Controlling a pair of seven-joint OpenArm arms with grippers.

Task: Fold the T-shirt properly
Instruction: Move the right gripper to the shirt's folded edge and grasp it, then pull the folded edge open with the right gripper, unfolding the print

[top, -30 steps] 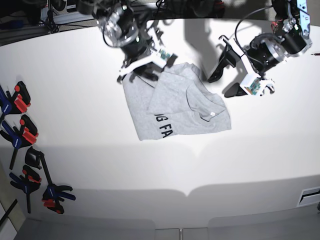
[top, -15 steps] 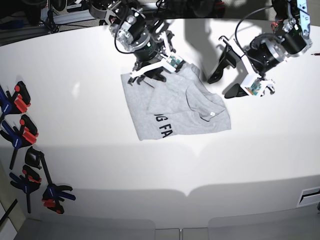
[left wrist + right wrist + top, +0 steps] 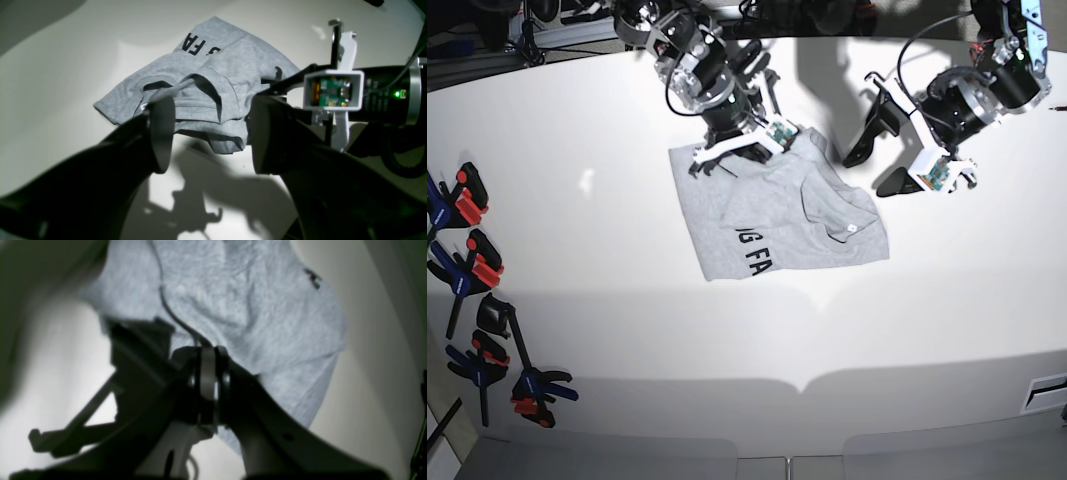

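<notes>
The light grey T-shirt point(image 3: 772, 215) lies partly folded in the middle of the white table point(image 3: 607, 280), with black lettering point(image 3: 752, 263) near its front edge and a small white neck tag point(image 3: 852, 228). It also shows in the left wrist view point(image 3: 233, 66) and the right wrist view point(image 3: 267, 323). My right gripper point(image 3: 727, 155) is at the shirt's far left edge; its fingers point(image 3: 227, 383) are shut together, seemingly on a fold of the cloth. My left gripper point(image 3: 877, 168) is open and empty, just right of the shirt, with its fingers point(image 3: 160, 133) apart above the table.
Several blue, red and black clamps point(image 3: 472, 270) lie along the table's left edge. The right arm's wrist camera housing point(image 3: 332, 90) sits close to the shirt in the left wrist view. Cables and dark gear lie beyond the far table edge.
My right gripper has moved to the right along the shirt's far edge, from its left corner toward the middle. The left arm has not moved.
</notes>
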